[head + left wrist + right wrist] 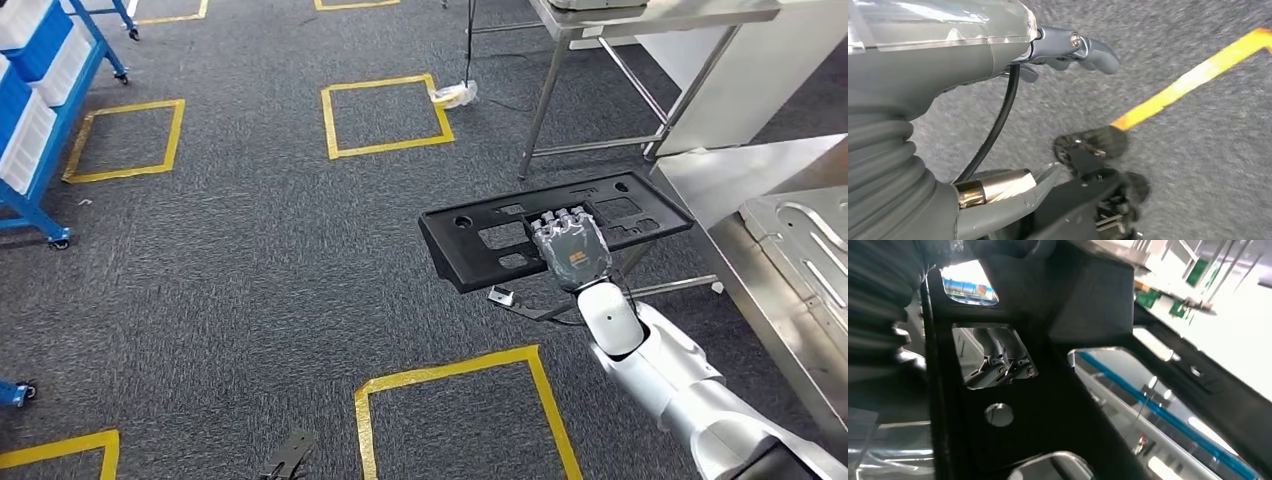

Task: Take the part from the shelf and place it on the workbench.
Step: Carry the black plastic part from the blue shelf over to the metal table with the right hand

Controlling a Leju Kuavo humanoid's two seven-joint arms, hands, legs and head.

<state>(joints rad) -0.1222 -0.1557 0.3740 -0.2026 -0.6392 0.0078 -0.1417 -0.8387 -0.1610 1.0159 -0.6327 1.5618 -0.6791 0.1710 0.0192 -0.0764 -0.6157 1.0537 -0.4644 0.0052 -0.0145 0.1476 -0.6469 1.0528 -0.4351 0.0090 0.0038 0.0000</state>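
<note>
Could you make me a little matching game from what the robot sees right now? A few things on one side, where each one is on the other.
Things:
1. Flat black plastic panel with cut-outs
2. Blue wheeled shelf rack
3. Yellow tape square
4. Shiny steel workbench

Places:
A. On the grey carpet, ahead of the robot
B. Far left edge of the head view
C. Held in the right hand
D. Right edge of the head view

Pairs: 1-C, 2-B, 3-A, 4-D

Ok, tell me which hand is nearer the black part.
Right. The right hand grips the black part, holding it above the floor. The left hand hangs over grey carpet with nothing in it, away from the part.
</note>
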